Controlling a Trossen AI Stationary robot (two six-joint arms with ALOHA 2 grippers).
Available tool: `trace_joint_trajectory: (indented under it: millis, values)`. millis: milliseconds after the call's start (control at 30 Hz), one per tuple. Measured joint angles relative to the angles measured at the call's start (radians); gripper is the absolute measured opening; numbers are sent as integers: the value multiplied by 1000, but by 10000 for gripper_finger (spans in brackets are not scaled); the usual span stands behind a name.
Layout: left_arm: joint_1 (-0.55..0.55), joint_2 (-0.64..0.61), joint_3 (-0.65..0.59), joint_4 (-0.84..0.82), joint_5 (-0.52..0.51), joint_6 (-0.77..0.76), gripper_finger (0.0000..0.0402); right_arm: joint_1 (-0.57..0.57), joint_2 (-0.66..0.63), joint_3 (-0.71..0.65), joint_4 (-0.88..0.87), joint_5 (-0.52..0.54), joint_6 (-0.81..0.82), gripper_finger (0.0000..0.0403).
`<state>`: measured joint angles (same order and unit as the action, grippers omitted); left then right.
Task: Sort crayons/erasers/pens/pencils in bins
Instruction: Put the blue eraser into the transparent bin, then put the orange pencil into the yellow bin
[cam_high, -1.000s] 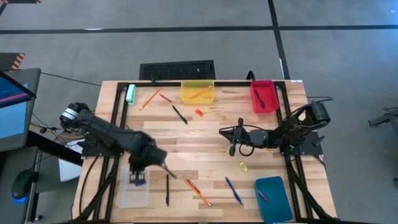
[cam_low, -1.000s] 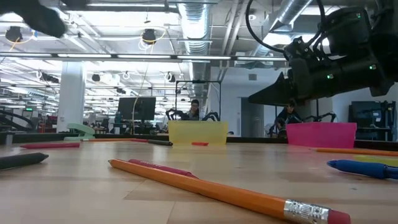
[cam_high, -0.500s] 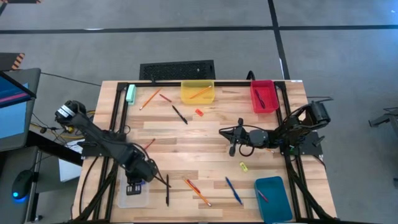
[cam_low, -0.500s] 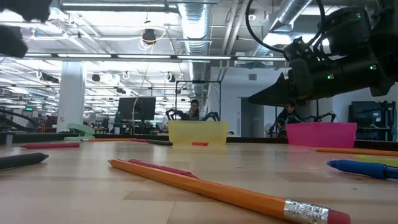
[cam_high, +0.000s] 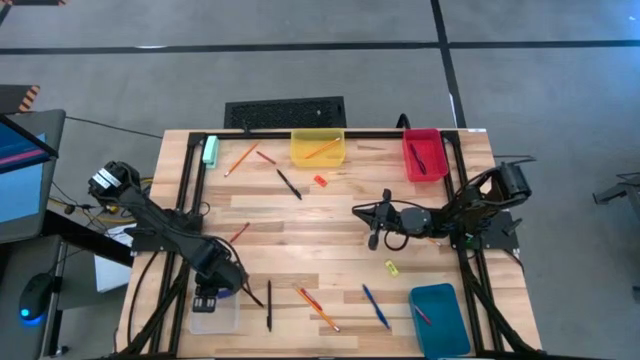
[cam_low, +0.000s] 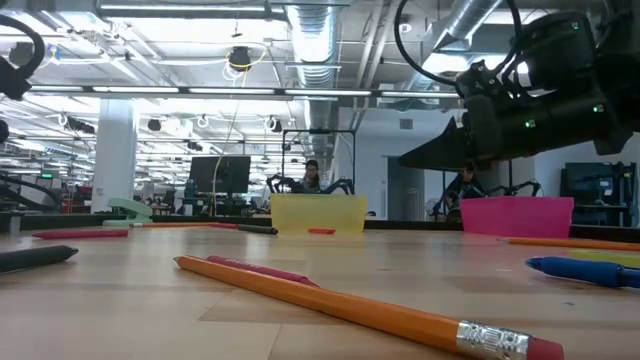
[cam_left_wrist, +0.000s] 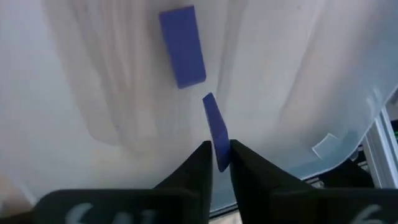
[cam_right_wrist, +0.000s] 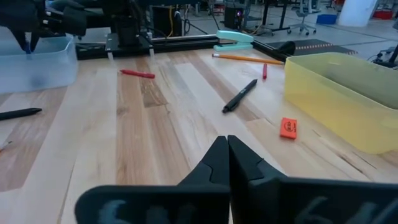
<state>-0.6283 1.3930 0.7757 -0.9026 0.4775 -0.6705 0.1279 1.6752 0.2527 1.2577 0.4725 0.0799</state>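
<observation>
My left gripper (cam_high: 213, 293) hangs over the clear bin (cam_high: 213, 312) at the table's near left, fingers pointing down into it. In the left wrist view a thin blue eraser (cam_left_wrist: 216, 127) stands on edge between its fingertips (cam_left_wrist: 221, 158). A second blue eraser (cam_left_wrist: 182, 46) lies flat on the bin's floor. My right gripper (cam_high: 356, 211) waits shut and level above the table's middle right, also seen in its own wrist view (cam_right_wrist: 227, 146). Loose pencils (cam_high: 318, 310), pens (cam_high: 268, 305), crayons (cam_high: 238, 232) and erasers (cam_high: 320, 181) lie on the wood. My left gripper has the blue eraser's upper end (cam_left_wrist: 222, 155) between its two fingers, which come from above and point steeply down. The eraser sticks out below the fingertips on edge, slightly tilted. It is over the bin's floor, and I cannot tell whether its lower end touches it.
The yellow bin (cam_high: 317, 150) and red bin (cam_high: 423, 155) stand at the far edge, and the teal bin (cam_high: 438, 318) stands near right. A pale-green stapler (cam_high: 210, 150) lies far left, a yellow eraser (cam_high: 391, 268) and a blue pen (cam_high: 376, 306) near right.
My left gripper has gone down and toward the table's near left corner, from beside the clear bin to over and into it. In the low view the arm has slid out at the upper left.
</observation>
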Motion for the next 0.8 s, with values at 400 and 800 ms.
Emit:
trace_joint_trajectory:
  millis: [400, 800]
  values:
    - [18, 0, 63, -91, 83, 31, 116, -13, 0, 0, 1, -1, -10, 5]
    - [98, -51, 255, -161, -56, 69, 30, -12, 0, 0, 7, -1, -10, 5]
